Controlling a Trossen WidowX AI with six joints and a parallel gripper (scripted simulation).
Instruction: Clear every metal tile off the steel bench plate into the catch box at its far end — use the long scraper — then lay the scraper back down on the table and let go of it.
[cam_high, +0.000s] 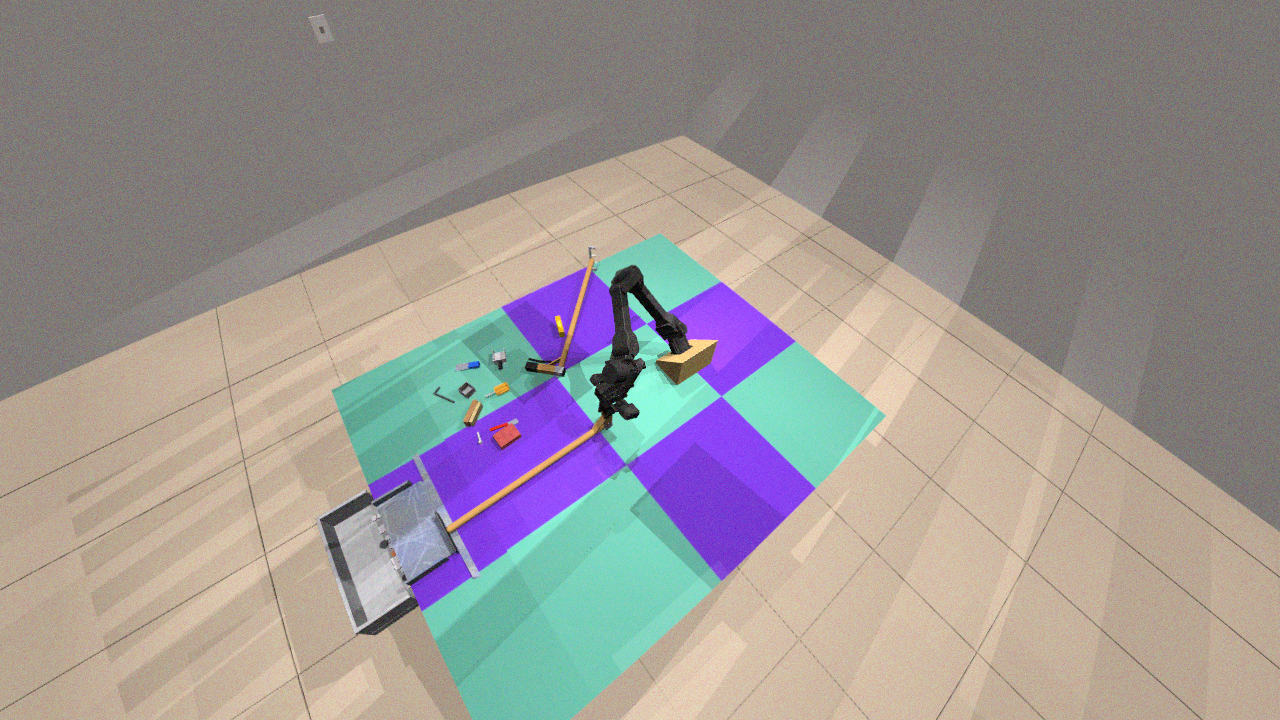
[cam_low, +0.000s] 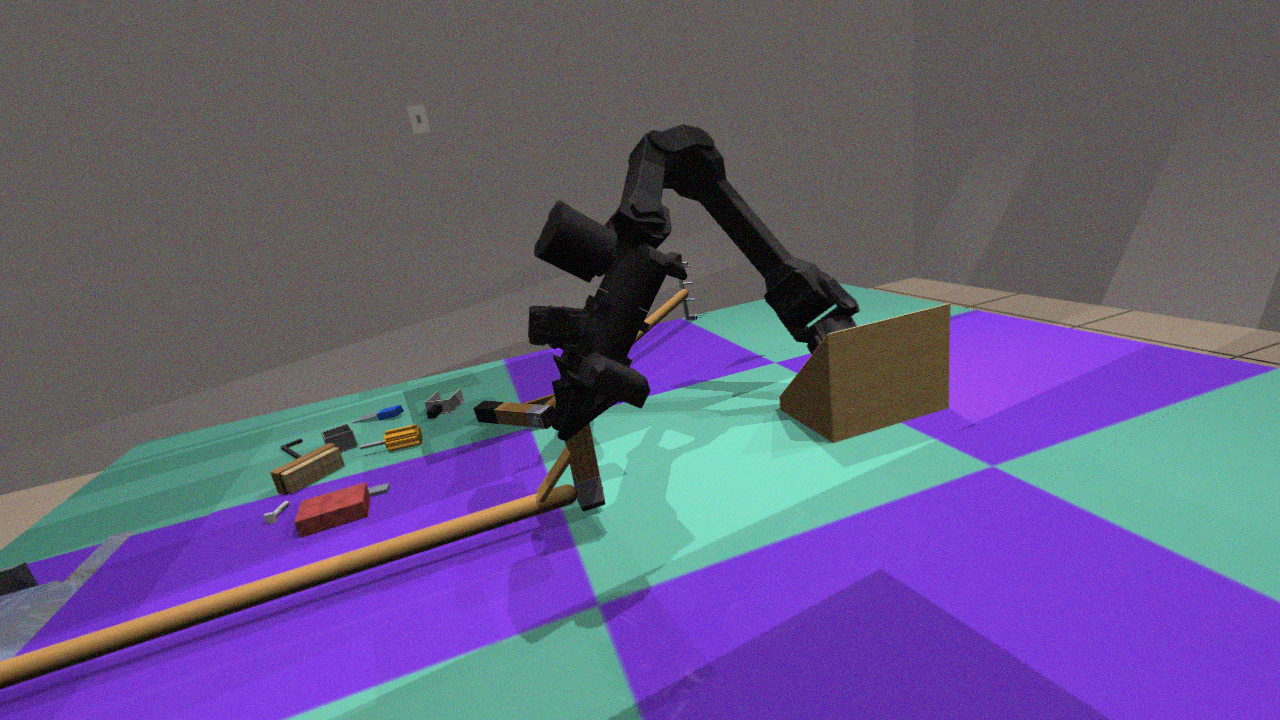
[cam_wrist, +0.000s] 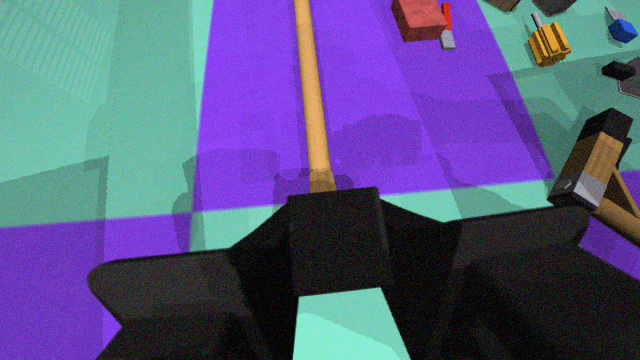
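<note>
No writing is legible on anything. The gripper is clamped on the near end of the long scraper, whose blade lies at the steel bench plate beside the catch box at the mat's left corner, seen only from the top; all three views show a red block beside the handle.

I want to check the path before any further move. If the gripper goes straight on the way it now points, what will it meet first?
Probably the mat directly beneath. The gripper, shut on the long scraper handle's end, points steeply down, fingertips almost touching it.
</note>
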